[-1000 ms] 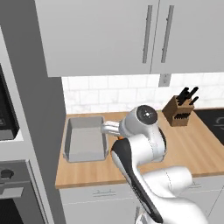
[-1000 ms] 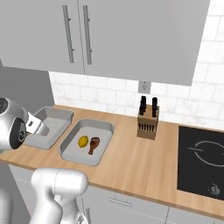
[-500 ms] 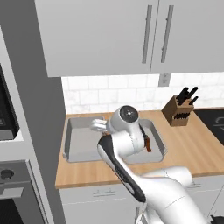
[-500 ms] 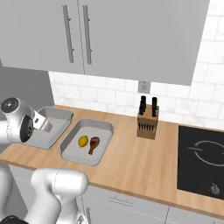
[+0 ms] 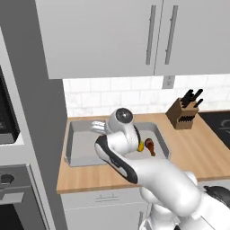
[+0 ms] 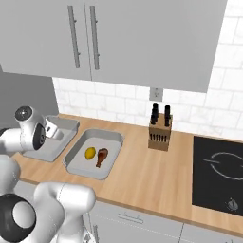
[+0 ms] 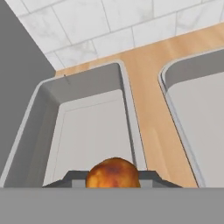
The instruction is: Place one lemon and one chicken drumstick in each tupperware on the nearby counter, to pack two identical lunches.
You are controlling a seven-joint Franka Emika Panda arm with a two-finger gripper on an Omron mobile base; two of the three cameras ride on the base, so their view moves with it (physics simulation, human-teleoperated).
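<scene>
Two grey tupperware sit side by side on the wooden counter (image 6: 142,171). The right tupperware (image 6: 79,164) (image 5: 162,140) (image 7: 192,100) holds a yellow lemon (image 6: 90,153) (image 5: 140,146) and a brown chicken drumstick (image 6: 101,156) (image 5: 150,146). The left tupperware (image 5: 83,143) (image 6: 66,124) (image 7: 87,131) shows a bare floor. My gripper (image 7: 113,175) (image 5: 96,126) (image 6: 53,129) hovers over the left tupperware's near right part. It is shut on a rounded orange-brown piece (image 7: 113,173) that looks like a second chicken drumstick; the rest of that piece is hidden.
A brown knife block (image 6: 160,133) (image 5: 183,116) stands at the back, right of the containers. A black cooktop (image 6: 218,166) lies further right. A tall grey oven column (image 5: 18,134) bounds the counter on the left, and wall cabinets (image 5: 134,31) hang above.
The arm has swung left, carrying the gripper and the held piece from the gap between the two containers to above the left one. The jaws stayed shut.
</scene>
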